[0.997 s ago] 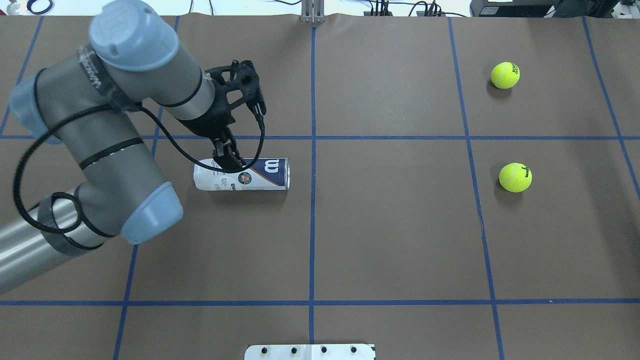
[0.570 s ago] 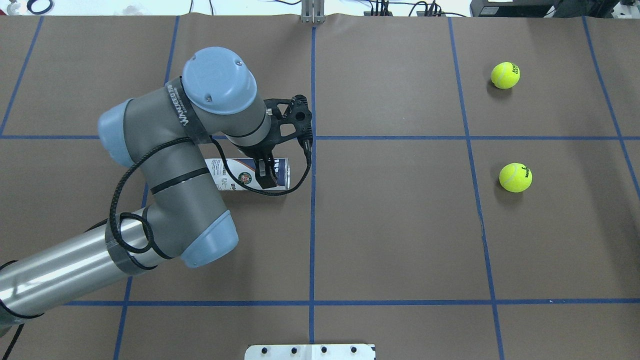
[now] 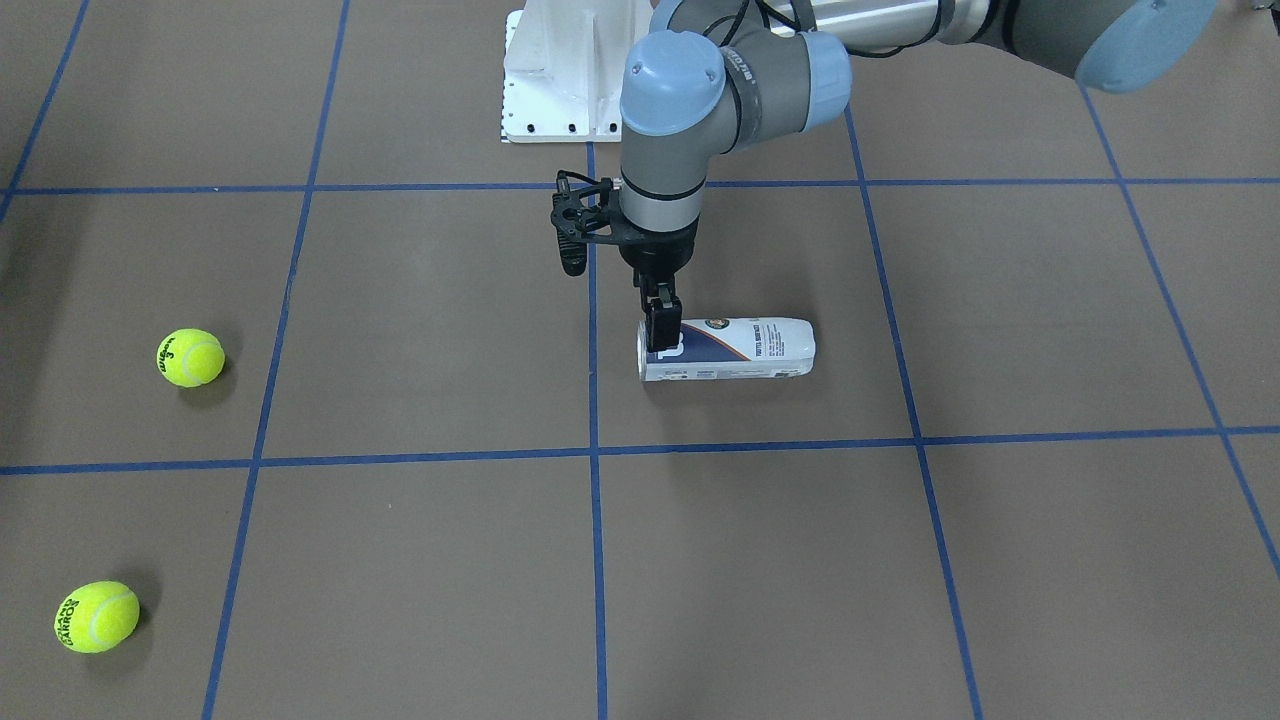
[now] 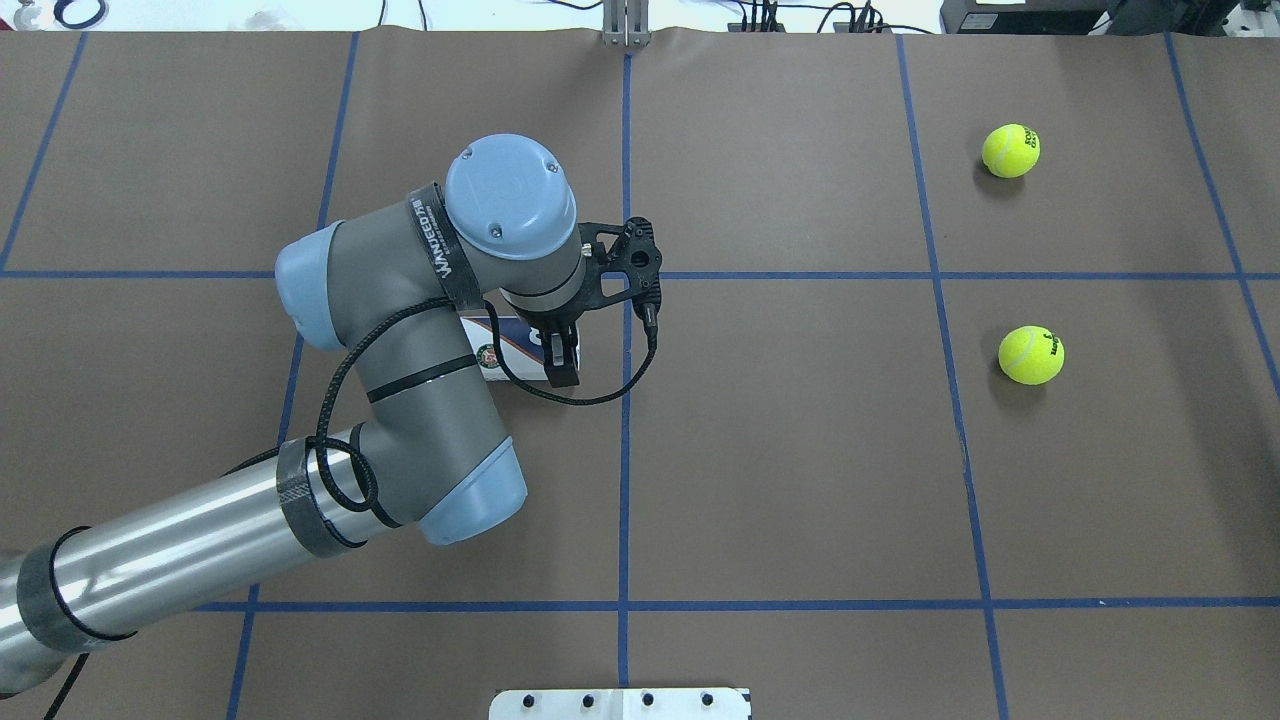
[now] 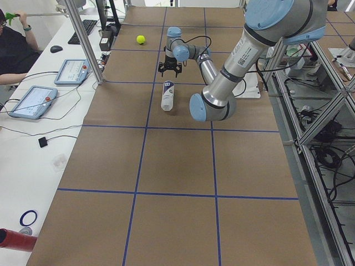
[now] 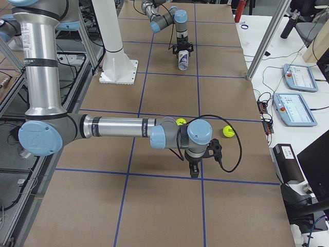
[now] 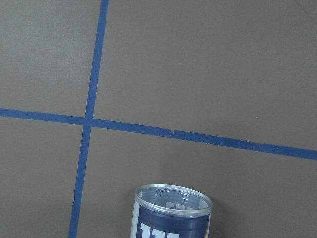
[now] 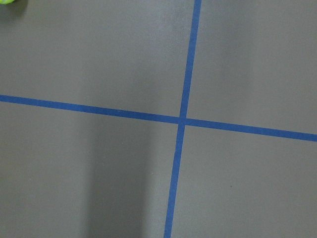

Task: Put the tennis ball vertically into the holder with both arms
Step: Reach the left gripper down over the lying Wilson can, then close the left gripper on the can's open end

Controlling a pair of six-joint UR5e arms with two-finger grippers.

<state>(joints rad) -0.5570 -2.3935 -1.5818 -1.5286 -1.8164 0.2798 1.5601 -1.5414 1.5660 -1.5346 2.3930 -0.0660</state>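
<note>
1. the right gripper (image 6: pixel 194 171) hangs over the brown paper-covered table (image 4: pixel 800 450); i cannot tell how wide its jaws stand.
2. beyond it a wilson tennis ball (image 3: pixel 190 357) and a second tennis ball (image 3: pixel 96 617) lie on the table, apart from each other.
3. farther on, the holder (image 3: pixel 740 350) lies on its side; its open rim shows only clear wall and label.
4. the left gripper (image 3: pixel 661 335) points down at that open end; it is open and grips nothing.

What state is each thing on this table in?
Clear plastic tennis-ball tube with white and navy label: lying on its side, mouth uncapped.
Black left pincer: down at the tube's open end; wide open.
Black right pincer: high over bare brown table; open or shut unclear.
Two yellow-green felt tennis balls: loose on the table.
</note>
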